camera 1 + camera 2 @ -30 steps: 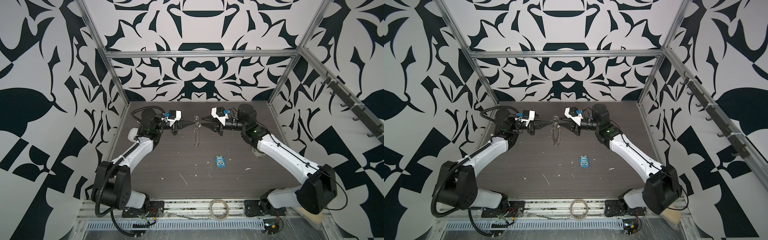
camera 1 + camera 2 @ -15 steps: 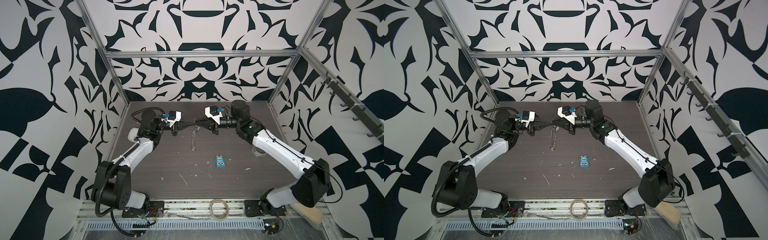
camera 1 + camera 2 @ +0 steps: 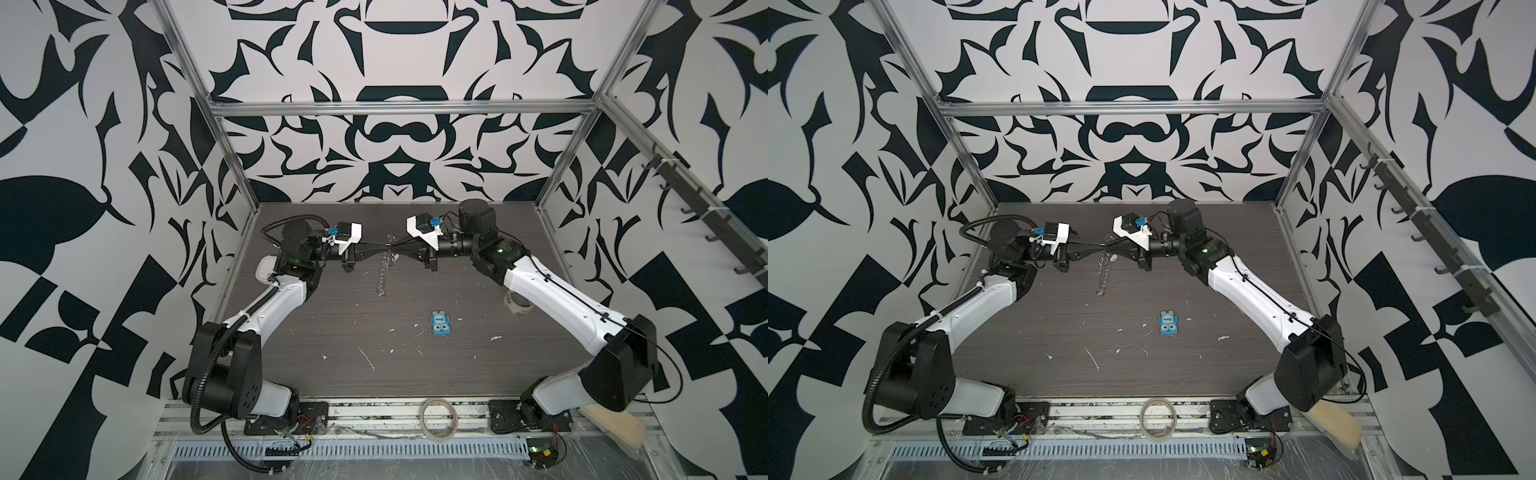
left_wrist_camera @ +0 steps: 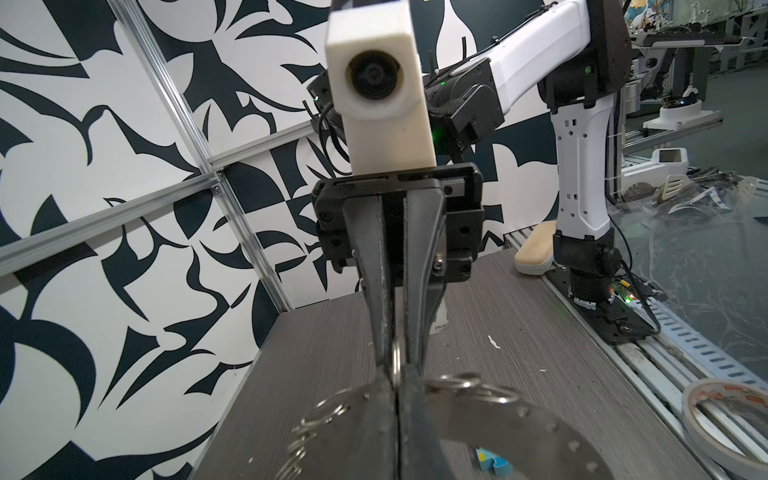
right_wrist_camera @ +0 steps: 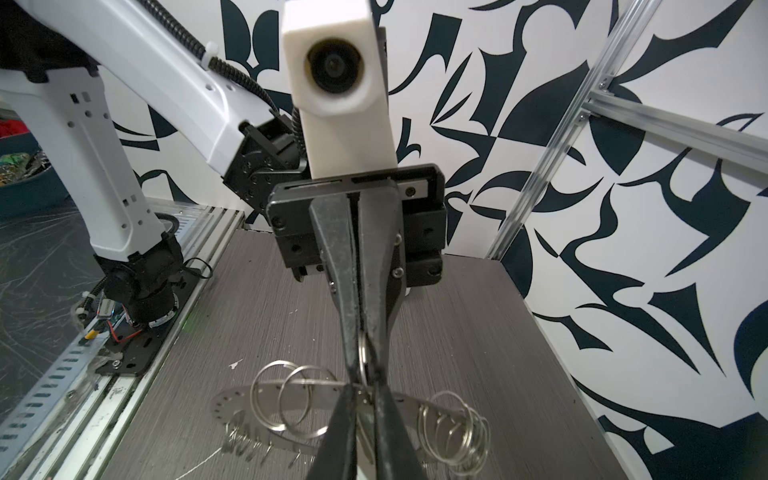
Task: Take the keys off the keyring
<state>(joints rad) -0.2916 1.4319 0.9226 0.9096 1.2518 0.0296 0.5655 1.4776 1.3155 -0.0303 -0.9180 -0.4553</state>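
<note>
The keyring [image 3: 384, 270], a flat grey metal disc fringed with wire split rings, hangs edge-on above the back of the table in both top views [image 3: 1102, 274]. My left gripper [image 3: 383, 248] is shut on its rim; its dark fingers [image 4: 384, 415] clamp the disc [image 4: 519, 419]. My right gripper [image 3: 395, 248] meets it tip to tip from the other side and is shut on the same rim [image 5: 237, 405], beside an upright split ring [image 5: 362, 353]. A small pale piece [image 3: 395, 258] just under the tips may be the key; I cannot tell.
A blue packet with cartoon eyes [image 3: 441, 324] lies mid-table. A translucent tape roll [image 3: 517, 303] stands under the right forearm. A beige tape ring [image 3: 438, 417] rests on the front rail. White flecks [image 3: 368, 359] dot the table.
My right gripper moved left up to the keyring and closed on its rim. The disc's lower end swung slightly left. The left gripper stayed shut and still.
</note>
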